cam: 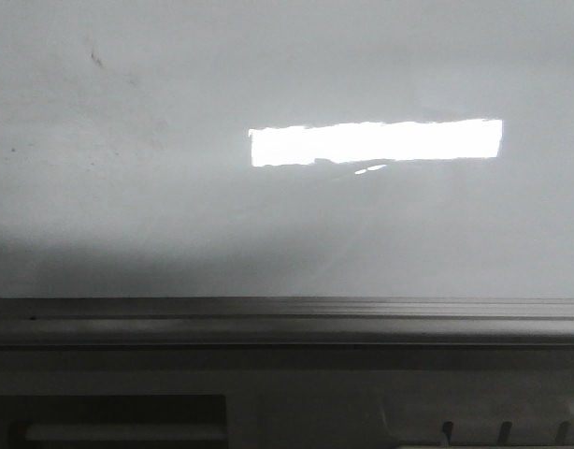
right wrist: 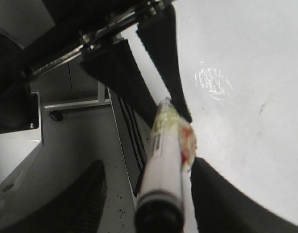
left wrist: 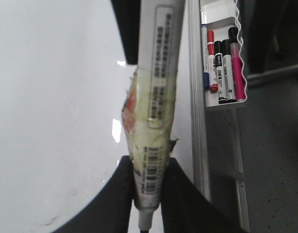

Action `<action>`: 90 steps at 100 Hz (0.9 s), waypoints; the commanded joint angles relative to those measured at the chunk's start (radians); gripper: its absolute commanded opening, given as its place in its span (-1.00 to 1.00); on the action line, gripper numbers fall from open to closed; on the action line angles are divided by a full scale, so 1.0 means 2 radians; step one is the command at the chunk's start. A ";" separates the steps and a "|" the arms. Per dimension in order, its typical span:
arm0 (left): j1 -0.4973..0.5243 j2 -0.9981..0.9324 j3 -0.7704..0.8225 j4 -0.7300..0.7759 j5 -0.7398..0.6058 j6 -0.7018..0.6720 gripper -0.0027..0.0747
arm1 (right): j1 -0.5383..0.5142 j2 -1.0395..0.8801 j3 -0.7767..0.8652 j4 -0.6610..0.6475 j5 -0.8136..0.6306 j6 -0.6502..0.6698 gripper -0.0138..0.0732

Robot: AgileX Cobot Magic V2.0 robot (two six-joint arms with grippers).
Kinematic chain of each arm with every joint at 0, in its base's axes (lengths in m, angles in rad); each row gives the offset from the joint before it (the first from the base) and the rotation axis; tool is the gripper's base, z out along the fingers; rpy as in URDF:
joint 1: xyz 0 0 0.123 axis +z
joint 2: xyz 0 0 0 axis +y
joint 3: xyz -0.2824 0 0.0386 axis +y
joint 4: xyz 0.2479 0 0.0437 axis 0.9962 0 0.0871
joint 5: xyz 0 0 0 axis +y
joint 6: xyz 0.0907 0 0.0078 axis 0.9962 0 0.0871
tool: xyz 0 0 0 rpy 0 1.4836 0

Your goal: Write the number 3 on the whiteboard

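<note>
Whiteboard fills the front view, glossy and grey-white, with a bright rectangular reflection above its grey metal rail. I see only faint smudges on it, no drawn 3.

In the left wrist view, the left gripper has its dark fingers closed on a white marker wrapped in yellowish tape, held close to the whiteboard. Beyond the rail, a small tray holds several markers.

In the right wrist view, the same taped marker lies between the right gripper's dark fingers; whether they pinch it, I cannot tell.
</note>
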 commanded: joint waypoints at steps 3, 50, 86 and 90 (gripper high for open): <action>-0.004 -0.005 -0.016 -0.016 -0.009 -0.001 -0.99 | 0.002 0.003 -0.024 -0.007 -0.070 -0.005 0.12; -0.004 -0.004 -0.016 -0.017 -0.005 -0.001 -0.99 | 0.002 0.023 -0.024 0.030 -0.066 -0.005 -0.08; -0.004 -0.006 -0.019 -0.021 -0.058 -0.098 -0.10 | 0.002 0.026 -0.024 0.030 -0.088 -0.005 -0.83; -0.004 -0.011 -0.021 -0.021 -0.059 -0.106 0.14 | 0.002 0.026 -0.024 0.025 -0.092 -0.005 -0.83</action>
